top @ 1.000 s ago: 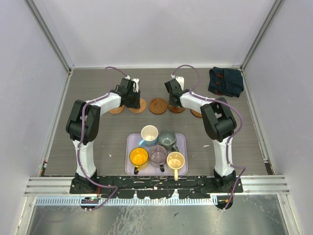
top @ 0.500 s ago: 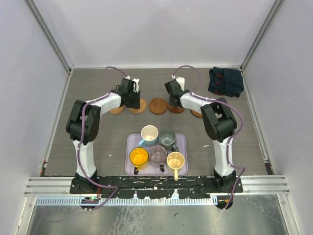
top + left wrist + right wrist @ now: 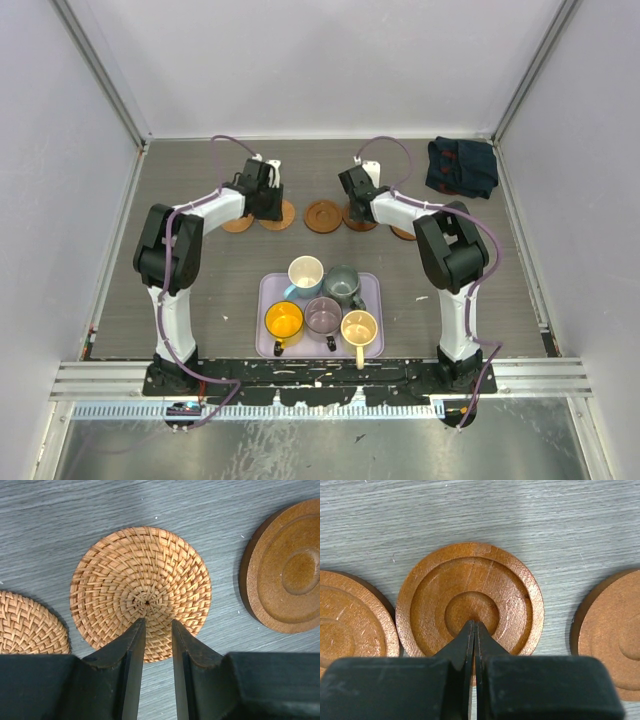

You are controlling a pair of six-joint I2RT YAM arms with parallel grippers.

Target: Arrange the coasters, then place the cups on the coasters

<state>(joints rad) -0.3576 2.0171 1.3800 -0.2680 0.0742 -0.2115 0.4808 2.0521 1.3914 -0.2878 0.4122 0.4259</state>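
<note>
Left fingers stand a narrow gap apart with nothing between them. Left gripper tips sit over the middle of a woven rattan coaster; can't tell if they touch it. Left of those fingers is a second woven coaster, cut off by the frame. Right of them is the middle wooden coaster, apart from the woven one.

Right fingers are pressed together, pinching nothing. Right gripper tips are at the centre ring of a ringed wooden coaster. The middle wooden coaster lies just beside it, left of these fingers; the end wooden coaster is near on their right.

All five cups are well behind both sets of fingers, toward the arm bases, on the lilac tray: white mug, grey-green mug, orange mug, purplish mug, cream-yellow mug. Dark folded cloth lies beyond and right of the right fingers.
</note>
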